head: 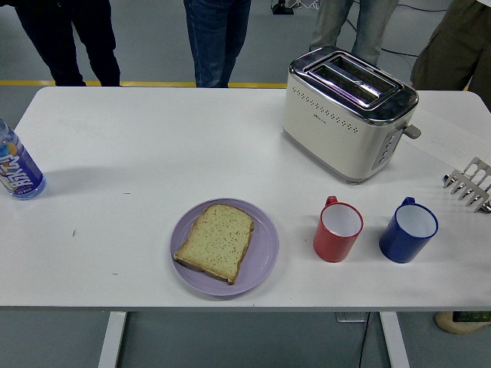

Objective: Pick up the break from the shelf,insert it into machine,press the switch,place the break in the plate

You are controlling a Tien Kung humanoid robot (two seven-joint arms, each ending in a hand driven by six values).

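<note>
Apparently the task is at its end: the slice of toasted brown bread [215, 243] lies flat on the round lilac plate [261, 263] near the table's near edge, and both slots of the cream and chrome toaster [347, 115] at the far right look empty, though their depths are dark. At the right edge, the metal rack [468, 185] holds nothing visible. Neither robot hand shows, so their fingers cannot be judged. Nothing seems left to do.

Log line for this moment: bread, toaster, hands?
bread: flat on purple plate | toaster: slots empty | rack: right edge, no bread | hands: out of view
</note>
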